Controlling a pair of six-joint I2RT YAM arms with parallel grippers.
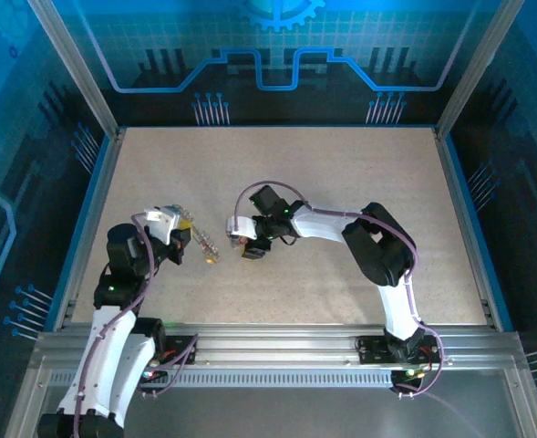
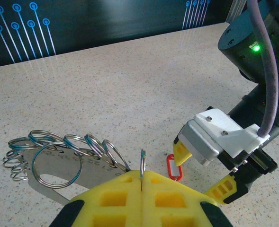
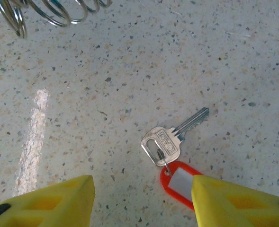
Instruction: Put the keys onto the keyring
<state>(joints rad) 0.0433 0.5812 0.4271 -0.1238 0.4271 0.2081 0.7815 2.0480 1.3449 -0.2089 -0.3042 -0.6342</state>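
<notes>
Keyring (image 2: 77,150): pinched tight in left jaws so it cannot wobble | key (image 3: 175,137) with red tag (image 3: 182,182): flat on desk (image 3: 130,71) below right jaws, spread wide to grab it

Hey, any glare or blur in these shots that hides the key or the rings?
Right wrist view: a pale glare streak on the table, left of the key, which is sharp; the yellow fingertips at the bottom look slightly soft. Left wrist view: the rings show bluish reflections but read clearly. Top view: even light on the table, blue glow on the walls.
</notes>
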